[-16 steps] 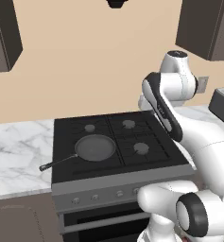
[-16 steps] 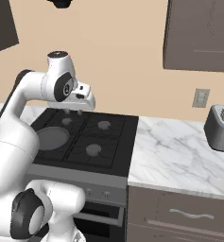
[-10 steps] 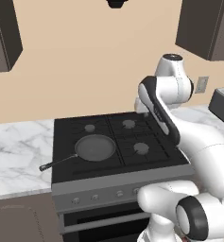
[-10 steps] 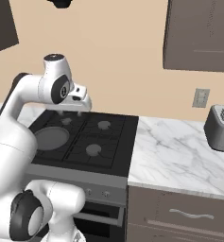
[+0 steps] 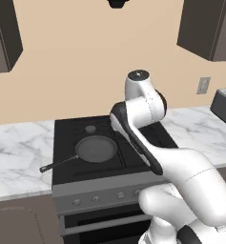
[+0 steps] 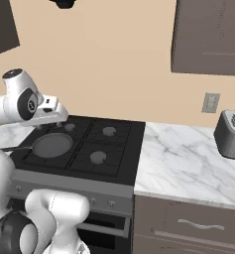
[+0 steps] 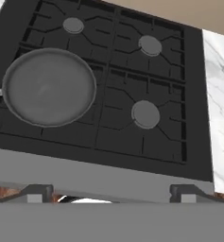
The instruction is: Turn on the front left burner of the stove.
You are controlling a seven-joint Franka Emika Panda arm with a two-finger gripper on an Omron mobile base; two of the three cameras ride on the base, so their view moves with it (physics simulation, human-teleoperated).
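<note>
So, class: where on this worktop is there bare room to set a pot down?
The marble counter between stove and toaster is bare. The front right burner is free. The pan covers the front left burner.

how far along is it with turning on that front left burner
Early. Nothing looks done: no flame shows on the stove, and a frying pan sits over the front left burner. In hand: the gripper hangs above the cooktop, touching nothing. Left: reaching down to the knobs on the front panel and turning the right one.

frying pan covering the front left burner, marble counter open
</note>
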